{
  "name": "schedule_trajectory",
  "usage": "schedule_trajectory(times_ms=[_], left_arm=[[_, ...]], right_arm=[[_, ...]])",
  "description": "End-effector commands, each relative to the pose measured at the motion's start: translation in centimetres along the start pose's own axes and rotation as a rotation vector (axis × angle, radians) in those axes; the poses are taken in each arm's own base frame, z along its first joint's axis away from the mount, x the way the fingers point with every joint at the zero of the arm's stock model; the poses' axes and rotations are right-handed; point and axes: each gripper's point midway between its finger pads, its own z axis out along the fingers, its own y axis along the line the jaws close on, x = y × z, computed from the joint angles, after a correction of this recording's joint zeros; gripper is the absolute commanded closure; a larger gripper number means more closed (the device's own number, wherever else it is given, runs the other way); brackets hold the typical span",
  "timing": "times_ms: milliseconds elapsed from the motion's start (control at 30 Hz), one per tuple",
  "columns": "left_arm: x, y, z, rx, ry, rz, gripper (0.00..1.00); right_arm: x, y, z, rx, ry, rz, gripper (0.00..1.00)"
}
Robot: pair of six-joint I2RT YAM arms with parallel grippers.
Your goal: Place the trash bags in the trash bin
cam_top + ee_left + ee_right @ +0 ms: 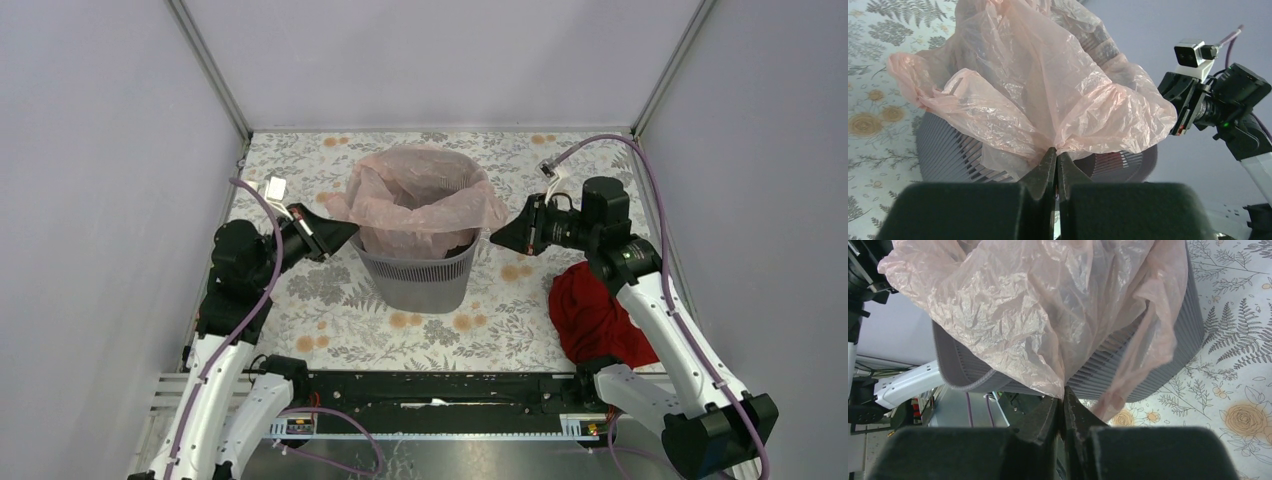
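Note:
The pale-pink trash bag [425, 195] is draped over and into the dark grey mesh trash bin [420, 278] at the table's middle. My left gripper [350, 229] is shut on the bag's left edge, just left of the bin's rim. In the left wrist view the bag [1038, 85] bunches at my fingertips above the bin [943, 155]. My right gripper [495, 238] is shut on the bag's right edge, beside the rim. In the right wrist view the bag [1013, 310] is pinched at my fingertips over the bin [1158, 355].
A dark red cloth [590, 310] lies on the floral table [330, 310] at the right, under my right arm. Grey walls enclose the table on three sides. A black rail [430, 385] runs along the near edge.

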Motion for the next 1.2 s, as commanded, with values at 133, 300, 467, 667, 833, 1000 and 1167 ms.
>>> schedule_trajectory(times_ms=[133,300,467,667,833,1000,1167], left_arm=[[-0.5,1.8,-1.6,-0.185,0.003,0.022,0.89],[-0.5,1.9,-3.2,-0.246,-0.008,0.037,0.84],[-0.2,2.0,-3.5,-0.256,-0.002,0.022,0.85],[0.8,2.5,-3.3,-0.250,0.030,0.011,1.00],[2.4,2.1,-3.2,-0.193,0.081,-0.004,1.00],[3.7,2.7,-3.2,-0.192,0.108,-0.023,1.00],[4.7,3.3,-3.2,-0.194,0.135,-0.049,1.00]], right_arm=[[-2.5,0.6,0.0,0.005,-0.056,-0.046,0.86],[-2.1,0.6,-0.1,0.004,-0.037,-0.051,0.83],[-1.8,0.5,-0.1,0.002,-0.022,-0.049,0.81],[-1.6,1.4,-0.5,-0.026,-0.018,-0.051,0.80],[-0.5,2.6,-1.0,-0.090,0.021,-0.058,0.75],[0.8,3.2,-1.4,-0.135,0.067,-0.070,0.74],[1.2,4.3,-1.8,-0.193,0.084,-0.081,0.73]])
